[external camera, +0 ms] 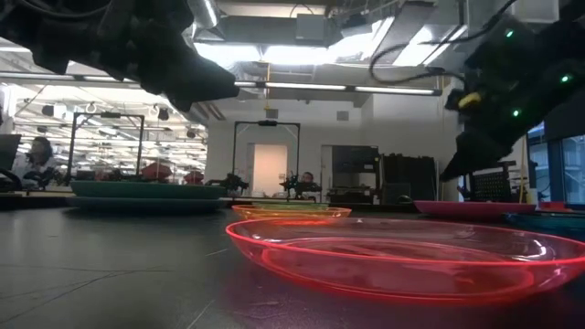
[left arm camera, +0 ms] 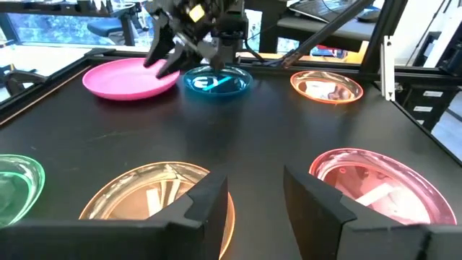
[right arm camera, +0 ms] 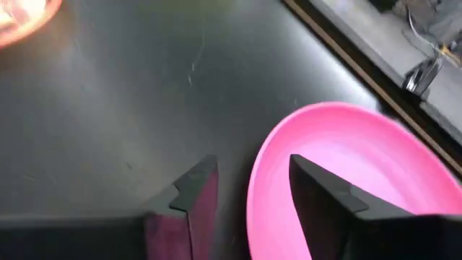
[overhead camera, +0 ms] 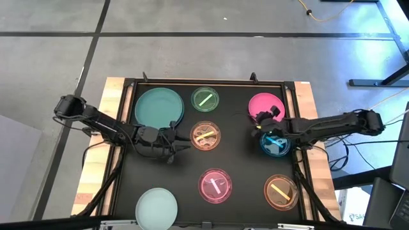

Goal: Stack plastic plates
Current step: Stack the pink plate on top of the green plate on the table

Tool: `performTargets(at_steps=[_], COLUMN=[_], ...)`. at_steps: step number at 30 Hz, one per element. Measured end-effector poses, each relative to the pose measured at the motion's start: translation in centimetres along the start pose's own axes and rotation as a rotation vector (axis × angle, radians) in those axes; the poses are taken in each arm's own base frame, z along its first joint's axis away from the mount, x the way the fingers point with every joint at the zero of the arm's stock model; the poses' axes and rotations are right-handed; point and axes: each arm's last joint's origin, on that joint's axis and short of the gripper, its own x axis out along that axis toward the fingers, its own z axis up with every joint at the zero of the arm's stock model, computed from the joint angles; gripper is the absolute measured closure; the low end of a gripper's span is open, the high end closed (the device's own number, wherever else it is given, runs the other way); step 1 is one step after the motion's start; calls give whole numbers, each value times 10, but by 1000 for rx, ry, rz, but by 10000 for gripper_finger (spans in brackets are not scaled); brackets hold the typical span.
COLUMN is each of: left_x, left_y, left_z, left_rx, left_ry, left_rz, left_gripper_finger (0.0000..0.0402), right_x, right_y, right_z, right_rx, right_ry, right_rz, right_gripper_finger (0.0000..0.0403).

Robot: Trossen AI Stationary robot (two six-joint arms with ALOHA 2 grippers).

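- The right gripper hovers with fingers spread at the near rim of the solid pink plate, one finger over the plate and one over the black table.
- Just beside it sits a small blue plate.
- The left gripper, fingers parted and empty, waits beside the orange plate and the big teal plate.
- A green plate, a clear pink plate, a second orange plate and a pale mint plate lie apart, unstacked.
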Motion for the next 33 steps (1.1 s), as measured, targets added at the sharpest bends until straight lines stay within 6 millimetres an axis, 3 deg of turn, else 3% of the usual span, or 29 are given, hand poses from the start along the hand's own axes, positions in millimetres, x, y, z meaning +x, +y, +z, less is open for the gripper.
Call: performTargets(at_steps=[7,18,25,33], left_x=[-1,1,22,43], left_y=[-2,-2,-4,-8], left_z=[-2,-11,-26,-30], left_rx=[-6,-24,7,30], left_ry=[18,90,186,237], left_rz=[-8,1,16,-7], left_gripper_finger=[274,274,274,274], right_x=[20,22,26,23], right_y=[5,8,11,13], right_z=[-4,7,10,6], right_rx=[-39,-63,-20,-85], right_ry=[115,92,-46,-44], right_rz=[-47,-54,-19,-13], right_gripper_finger=[237,236,236,236])
